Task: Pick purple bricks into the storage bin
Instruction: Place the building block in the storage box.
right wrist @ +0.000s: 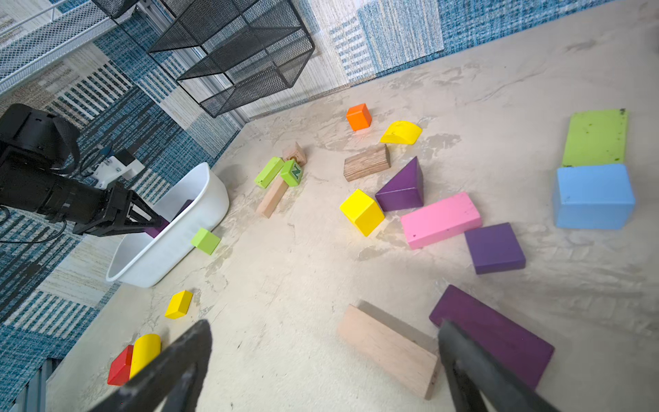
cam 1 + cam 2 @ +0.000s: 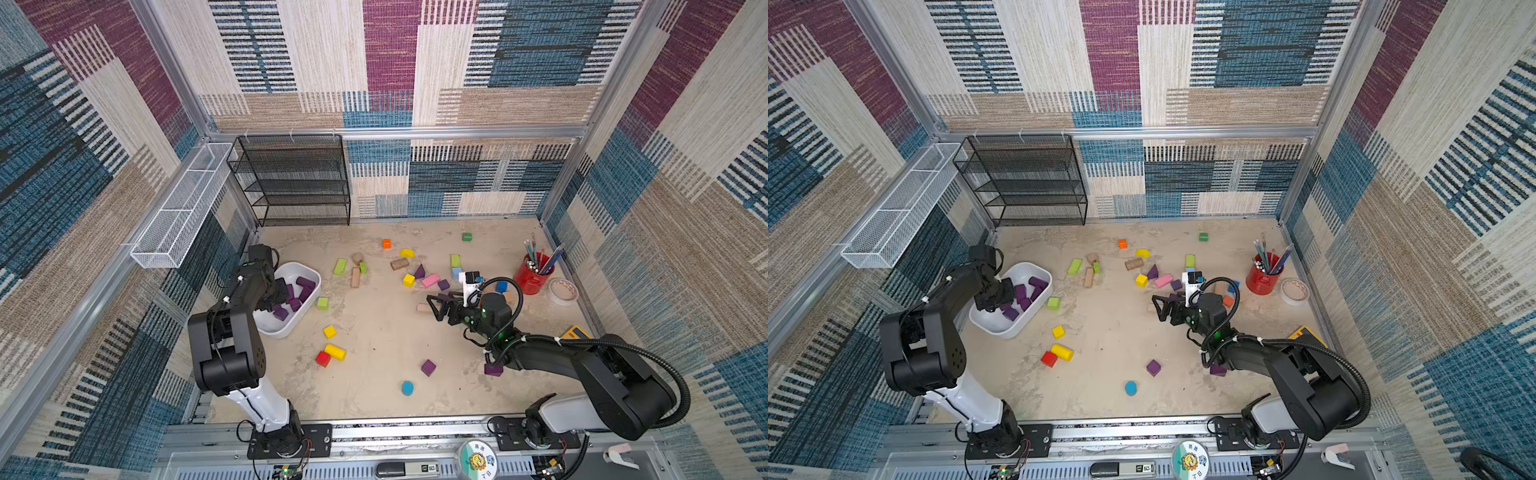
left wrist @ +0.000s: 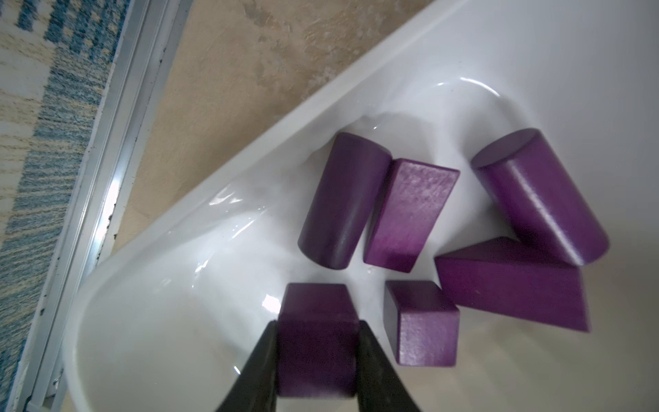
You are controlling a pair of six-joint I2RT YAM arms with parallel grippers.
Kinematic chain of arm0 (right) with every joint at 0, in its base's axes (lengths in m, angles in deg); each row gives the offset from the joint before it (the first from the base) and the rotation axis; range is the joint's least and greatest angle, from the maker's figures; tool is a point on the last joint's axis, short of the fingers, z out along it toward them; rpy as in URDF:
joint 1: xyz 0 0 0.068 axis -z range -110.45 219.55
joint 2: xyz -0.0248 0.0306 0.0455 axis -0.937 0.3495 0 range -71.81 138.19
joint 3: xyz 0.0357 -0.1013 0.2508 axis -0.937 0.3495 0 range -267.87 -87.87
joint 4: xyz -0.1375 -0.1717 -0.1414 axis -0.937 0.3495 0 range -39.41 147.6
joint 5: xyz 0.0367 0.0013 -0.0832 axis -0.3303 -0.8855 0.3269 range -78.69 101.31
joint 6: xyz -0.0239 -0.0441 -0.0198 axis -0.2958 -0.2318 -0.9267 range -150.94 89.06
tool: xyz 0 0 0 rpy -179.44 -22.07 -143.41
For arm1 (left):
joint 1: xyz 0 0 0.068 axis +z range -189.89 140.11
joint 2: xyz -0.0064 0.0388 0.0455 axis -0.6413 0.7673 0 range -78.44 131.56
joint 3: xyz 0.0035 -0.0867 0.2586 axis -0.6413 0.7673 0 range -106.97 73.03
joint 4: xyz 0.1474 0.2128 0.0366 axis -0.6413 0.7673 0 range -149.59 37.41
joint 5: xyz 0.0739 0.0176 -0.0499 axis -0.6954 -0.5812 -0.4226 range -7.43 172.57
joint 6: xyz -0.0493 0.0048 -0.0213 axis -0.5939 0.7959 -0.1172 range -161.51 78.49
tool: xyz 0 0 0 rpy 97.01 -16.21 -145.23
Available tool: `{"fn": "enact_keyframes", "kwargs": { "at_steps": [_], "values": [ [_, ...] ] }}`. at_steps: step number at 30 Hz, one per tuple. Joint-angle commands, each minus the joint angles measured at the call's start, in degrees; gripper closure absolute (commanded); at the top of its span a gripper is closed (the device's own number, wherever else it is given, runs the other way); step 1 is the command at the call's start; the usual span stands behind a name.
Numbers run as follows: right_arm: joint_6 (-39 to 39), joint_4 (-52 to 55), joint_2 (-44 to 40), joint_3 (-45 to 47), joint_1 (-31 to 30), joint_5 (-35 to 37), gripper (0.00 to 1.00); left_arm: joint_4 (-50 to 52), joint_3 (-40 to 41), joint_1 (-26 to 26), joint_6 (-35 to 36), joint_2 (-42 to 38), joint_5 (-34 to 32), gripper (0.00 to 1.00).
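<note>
The white storage bin (image 2: 274, 330) (image 3: 249, 171) stands at the table's left, with several purple bricks (image 3: 410, 214) lying inside. My left gripper (image 3: 318, 326) (image 2: 277, 297) hangs over the bin, shut on a purple cube (image 3: 315, 303). My right gripper (image 1: 322, 326) (image 2: 433, 308) is open, low over the table's right half, holding nothing. One of its fingers overlaps a flat purple brick (image 1: 499, 328) that lies beside a plain wooden bar (image 1: 388, 351). Loose on the table are a purple wedge (image 1: 401, 189), a flat purple square (image 1: 495, 248), a purple cube (image 2: 428, 367) and a purple brick (image 2: 493, 370) half under the right arm.
Yellow, green, red, orange and blue blocks and a pink bar (image 1: 440, 219) are scattered over the table. A black mesh rack (image 2: 291, 178) stands at the back left and a white wire basket (image 2: 183, 208) hangs on the left wall. A red pen cup (image 2: 534, 278) and a tape roll (image 2: 562, 291) sit at the right.
</note>
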Motion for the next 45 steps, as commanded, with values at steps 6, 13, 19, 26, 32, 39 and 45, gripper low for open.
{"fn": "enact_keyframes", "kwargs": {
  "at_steps": [6,13,19,26,32,39,45],
  "values": [
    [-0.3,-0.4,-0.2,-0.5,-0.1,1.7,0.01,2.4,-1.4,0.1,0.2,1.6,-1.5,0.62],
    [-0.1,-0.4,0.2,-0.6,-0.1,1.9,0.0,2.6,-1.8,0.0,-0.4,0.8,0.6,0.54],
    [-0.2,-0.5,0.4,-0.6,-0.1,2.3,0.0,2.5,-1.7,-0.6,-0.6,-2.2,1.1,0.47],
    [-0.2,-0.4,0.9,-0.7,-0.1,2.8,0.01,0.8,-0.6,-4.0,0.0,-7.1,0.0,0.37],
    [-0.4,0.2,0.0,-0.5,-0.1,3.7,0.01,-0.5,0.5,-8.2,0.5,-11.3,0.8,0.35],
    [-0.6,1.0,-0.9,0.0,-0.1,7.0,0.01,-1.2,0.5,-16.4,-1.6,-12.4,3.6,0.35],
    [-1.0,1.2,0.6,-0.4,-0.1,9.6,0.0,-2.1,0.7,-21.5,-3.5,-12.6,7.8,0.36]
  ]
}}
